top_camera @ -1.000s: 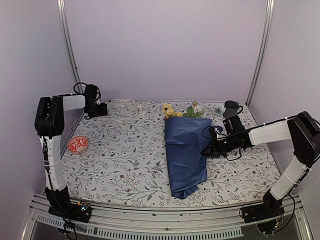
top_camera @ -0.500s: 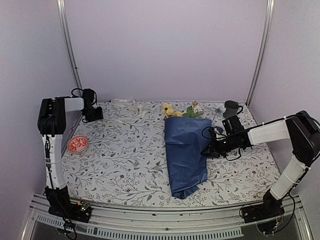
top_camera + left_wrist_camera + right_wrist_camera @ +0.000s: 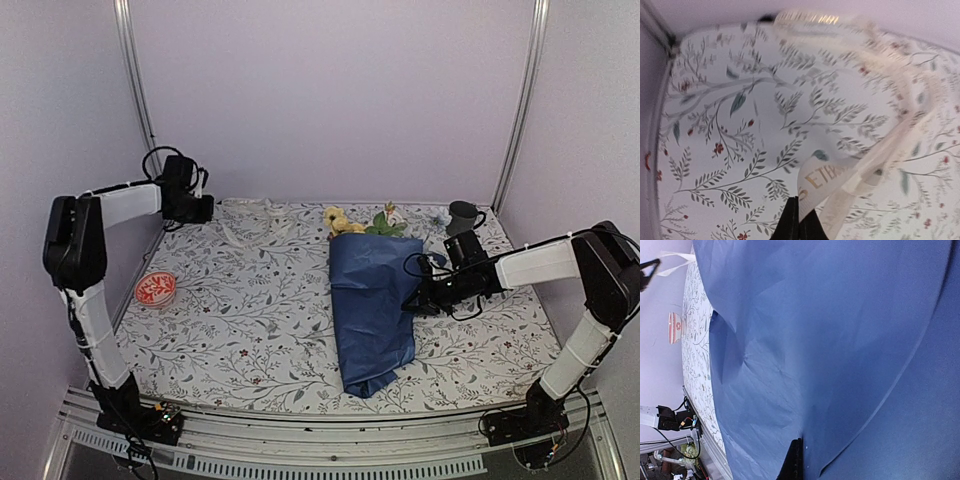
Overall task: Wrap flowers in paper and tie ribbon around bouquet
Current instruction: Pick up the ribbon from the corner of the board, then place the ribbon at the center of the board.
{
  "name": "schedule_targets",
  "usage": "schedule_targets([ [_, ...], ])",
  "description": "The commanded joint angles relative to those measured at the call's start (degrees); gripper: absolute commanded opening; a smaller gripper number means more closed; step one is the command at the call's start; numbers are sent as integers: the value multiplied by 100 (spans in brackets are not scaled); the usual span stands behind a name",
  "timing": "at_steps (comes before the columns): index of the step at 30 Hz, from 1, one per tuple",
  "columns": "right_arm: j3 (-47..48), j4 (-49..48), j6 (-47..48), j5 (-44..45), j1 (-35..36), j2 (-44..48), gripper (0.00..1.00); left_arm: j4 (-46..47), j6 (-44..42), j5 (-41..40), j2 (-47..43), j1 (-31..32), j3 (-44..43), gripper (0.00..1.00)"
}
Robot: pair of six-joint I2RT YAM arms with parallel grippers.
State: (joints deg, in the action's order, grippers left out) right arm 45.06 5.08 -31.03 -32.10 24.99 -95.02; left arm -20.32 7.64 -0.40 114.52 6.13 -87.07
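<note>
The dark blue paper [image 3: 370, 310] lies folded over the flowers [image 3: 340, 220], making a loose bouquet in the middle of the table. Yellow blooms and green leaves stick out at its far end. My right gripper [image 3: 412, 300] is at the paper's right edge. In the right wrist view its fingertips [image 3: 796, 460] are shut on a fold of the paper [image 3: 830, 340]. My left gripper [image 3: 205, 208] hangs above the table's back left corner, shut on one end of the cream ribbon [image 3: 840, 175]. The rest of the ribbon [image 3: 240, 236] trails down onto the tablecloth.
A small red-and-white dish [image 3: 155, 289] sits near the table's left edge. A grey cup [image 3: 462, 213] stands at the back right, behind the right arm. Metal frame posts rise at both back corners.
My left gripper has shut on the ribbon's end and risen from the tablecloth, drawing the ribbon up. The right arm and the paper have not moved.
</note>
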Motion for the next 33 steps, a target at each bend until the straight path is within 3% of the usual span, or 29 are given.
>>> schedule_targets([
  [1, 147, 77, 19, 74, -19, -126, 0, 1131, -1055, -246, -2416, 1087, 95, 0],
  [4, 193, 82, 28, 69, -15, -141, 0, 1694, -1516, -177, -3582, 1696, 238, 0],
  [8, 285, 97, 42, 46, -16, -209, 0, 2142, -1759, 742, -4698, 2227, 695, 0],
  [17, 358, 202, 21, 48, -20, -217, 0, 2172, -1877, 2745, -5684, 3019, 1964, 0],
  [23, 489, 300, 34, 91, -16, -278, 0, 2238, -1913, 4067, -5311, 3589, 2510, 0],
  [26, 567, 371, 50, 128, -16, -311, 0, 2168, -1769, 4313, -4732, 3976, 2557, 0],
  [29, 616, 451, 85, 170, -15, -348, 0, 2066, -1737, 4358, -4070, 4553, 2174, 0],
  [33, 649, 531, 114, 204, -19, -353, 0, 1456, -2465, 4179, -3454, 5466, 1241, 0],
])
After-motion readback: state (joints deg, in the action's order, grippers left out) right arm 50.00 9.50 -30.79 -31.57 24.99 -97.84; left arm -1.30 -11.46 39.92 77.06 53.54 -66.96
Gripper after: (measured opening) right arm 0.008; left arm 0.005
